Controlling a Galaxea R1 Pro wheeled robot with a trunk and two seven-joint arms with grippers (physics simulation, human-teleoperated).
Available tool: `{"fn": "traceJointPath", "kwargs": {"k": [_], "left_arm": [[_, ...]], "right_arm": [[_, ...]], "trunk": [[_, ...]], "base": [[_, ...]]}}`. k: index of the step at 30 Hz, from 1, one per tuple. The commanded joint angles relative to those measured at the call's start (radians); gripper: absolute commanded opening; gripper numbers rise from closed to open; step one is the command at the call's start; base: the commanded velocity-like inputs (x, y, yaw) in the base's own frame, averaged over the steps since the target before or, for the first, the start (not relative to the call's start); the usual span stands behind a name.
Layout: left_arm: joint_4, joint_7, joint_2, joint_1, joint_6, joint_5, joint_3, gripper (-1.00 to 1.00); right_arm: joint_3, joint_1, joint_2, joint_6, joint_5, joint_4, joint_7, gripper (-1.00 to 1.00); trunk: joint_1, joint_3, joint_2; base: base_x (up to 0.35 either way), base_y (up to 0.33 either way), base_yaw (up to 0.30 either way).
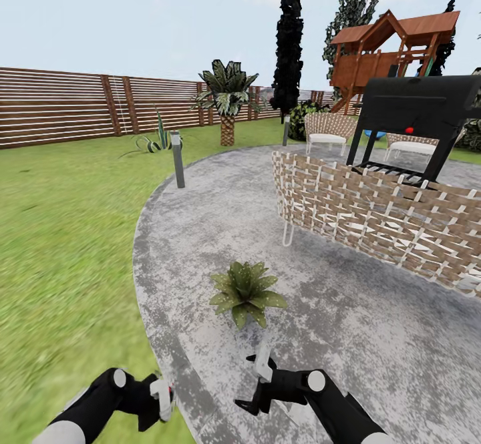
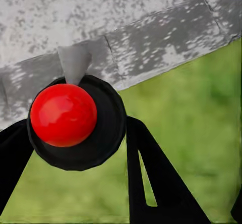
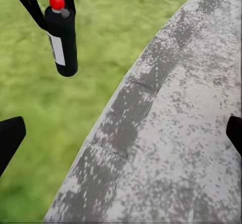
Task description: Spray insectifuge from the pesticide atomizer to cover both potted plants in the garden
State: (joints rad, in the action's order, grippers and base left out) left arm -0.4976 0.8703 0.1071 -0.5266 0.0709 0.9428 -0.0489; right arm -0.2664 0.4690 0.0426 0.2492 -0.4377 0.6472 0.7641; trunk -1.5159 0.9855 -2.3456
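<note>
Head view gives me the whole garden: one plant (image 1: 246, 292) on the grey patio (image 1: 374, 337), its leaves dotted with whitish specks, ahead of both arms and apart from them. I count one plant, two wicker chairs beyond a wicker sofa (image 1: 381, 220), one black grill (image 1: 417, 120), one palm (image 1: 227, 97) and a slat fence (image 1: 60, 107).

Left wrist view shows what the head view cannot: the atomizer (image 2: 75, 120) seen end-on, red cap toward the camera, seated between the left claw's (image 2: 75, 143) black fingers (image 2: 151, 178), which close against its dark body.

Right wrist view shows the same atomizer (image 3: 61, 37) from the side, upright over the lawn (image 3: 50, 113) just off the patio edge, white label visible.

Right claw (image 3: 121, 133) is spread wide, fingertips at opposite margins, holding nothing, above the patio rim.
</note>
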Motion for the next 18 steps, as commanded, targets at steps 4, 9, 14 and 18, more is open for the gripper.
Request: {"fn": "traceJointPath", "kwargs": {"k": [4, 9, 14, 18], "left_arm": [[0.004, -0.141, 0.007, 0.067, 0.009, -0.045, -0.113, -1.0], [0.005, -0.239, 0.006, 0.119, 0.015, -0.148, -0.272, -1.0], [0.058, -0.355, 0.005, 0.169, 0.117, -0.303, -0.415, -1.0], [0.142, -0.565, -0.002, 0.18, 0.209, -0.393, -0.482, -1.0]], "right_arm": [[0.008, -0.001, -0.012, 0.01, -0.008, -0.061, -0.033, 1.0], [0.01, -0.006, -0.076, 0.065, 0.048, -0.258, -0.276, 1.0], [0.01, -0.009, -0.113, 0.291, 0.221, -0.528, -0.46, 1.0], [0.008, -0.032, -0.123, 0.41, 0.368, -0.598, -0.681, 1.0]], "trunk": [[0.0, 0.001, 0.0], [0.0, 0.001, 0.0], [0.0, 0.001, 0.0], [0.0, 0.001, 0.0]], "base": [[0.0, 0.0, 0.0], [0.0, 0.0, 0.0], [0.0, 0.0, 0.0], [0.0, 0.0, 0.0]]}}
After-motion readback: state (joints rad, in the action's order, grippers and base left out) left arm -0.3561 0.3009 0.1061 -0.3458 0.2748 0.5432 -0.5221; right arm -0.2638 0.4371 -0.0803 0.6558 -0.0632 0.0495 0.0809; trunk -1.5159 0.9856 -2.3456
